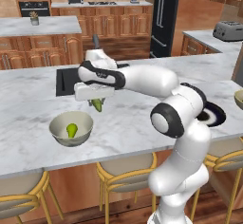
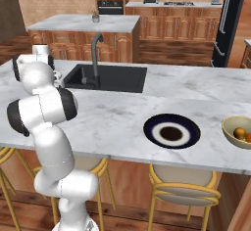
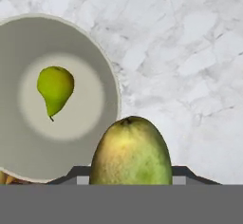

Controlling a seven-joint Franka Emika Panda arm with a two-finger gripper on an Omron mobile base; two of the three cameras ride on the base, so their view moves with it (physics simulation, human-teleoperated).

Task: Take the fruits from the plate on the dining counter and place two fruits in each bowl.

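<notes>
No writing or brand can be read on anything in view.

The bench point(image 1: 142, 118) is white-grey veined marble on a wooden base, with a black sink point(image 2: 105, 77) and a dark tap point(image 2: 96, 54) set into it. Stools point(image 1: 124, 171) with yellow frames and pale seats stand along its near edge. Behind are a marble island point(image 2: 81, 23) carrying a small potted plant point(image 2: 95, 16), wooden cabinets, a wall oven with a microwave above it, a black fridge point(image 1: 163, 16), and a grey toaster point(image 1: 228, 30) on a side counter.

The hand point(image 1: 97, 103) is closed on an oblong fruit point(image 3: 131, 152), yellow-green with a brownish blush and a dark stem dimple at its top. It hangs over bare marble just beside the left bowl point(image 1: 71, 128), above and to the right of its rim in the left base view, not touching it. The arm's white links cover the bench between sink and plate in that view.

The left bowl is pale cream, deep and glossy; a green pear point(image 3: 55, 88) lies at its centre, its narrow end towards the lower edge of the hand view.

The plate point(image 2: 171, 131), dark navy with a whitish ring and dark centre, lies flat to the right of the sink. Well to its right, at the bench end, the second bowl point(image 2: 238, 132) holds two orange round fruits point(image 2: 239, 133), touching each other.
</notes>
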